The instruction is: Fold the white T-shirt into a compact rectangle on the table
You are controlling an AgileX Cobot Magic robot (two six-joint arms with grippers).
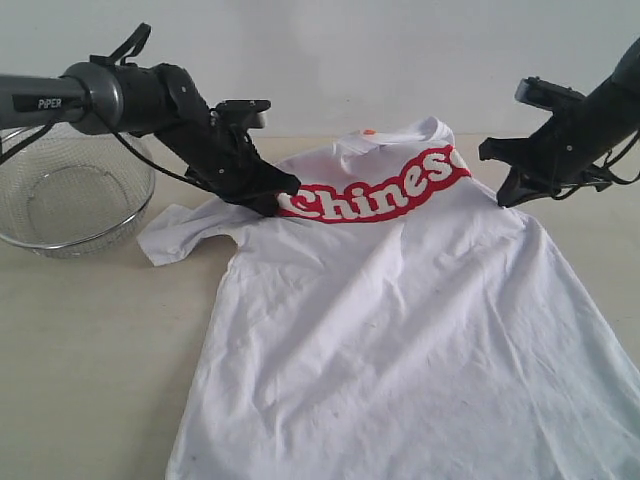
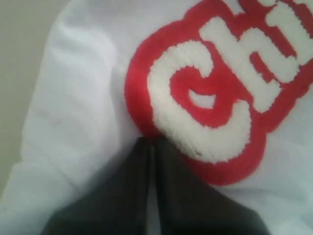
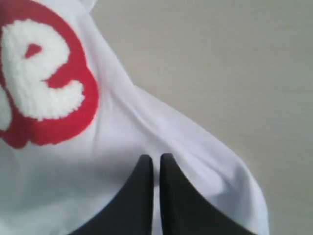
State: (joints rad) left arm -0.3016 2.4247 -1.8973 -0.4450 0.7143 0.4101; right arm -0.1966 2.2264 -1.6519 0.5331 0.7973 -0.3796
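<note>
Hem end of the shirt (image 1: 400,330) lies closest, spread flat on the bench (image 1: 80,340) and running off the near edge of the exterior view. Plain side faces up over most of the body.

Far end: chest band lies on the bench, so the lettering (image 1: 380,190) shows facing me. An orange neck tag (image 1: 368,131) peeks out behind it. One sleeve lies flat on my left side.

My left fingers (image 1: 283,200) are pressed together at the cloth just beside the first letter; no gap in the wrist view. My right fingers (image 1: 505,195) are pressed together too, at the opposite shoulder edge, where a ridge of fabric runs up to the tips. Judging by the cloth lying on the bench between them, neither pair is pinching the shirt.

No grip yet: holding both shoulders level would let the top carry over toward the hem in one even fold.

Risk: once pinched, either corner could slip and skew the fold.

Wire basket (image 1: 70,200) sits beyond the sleeve, apart from the shirt.
</note>
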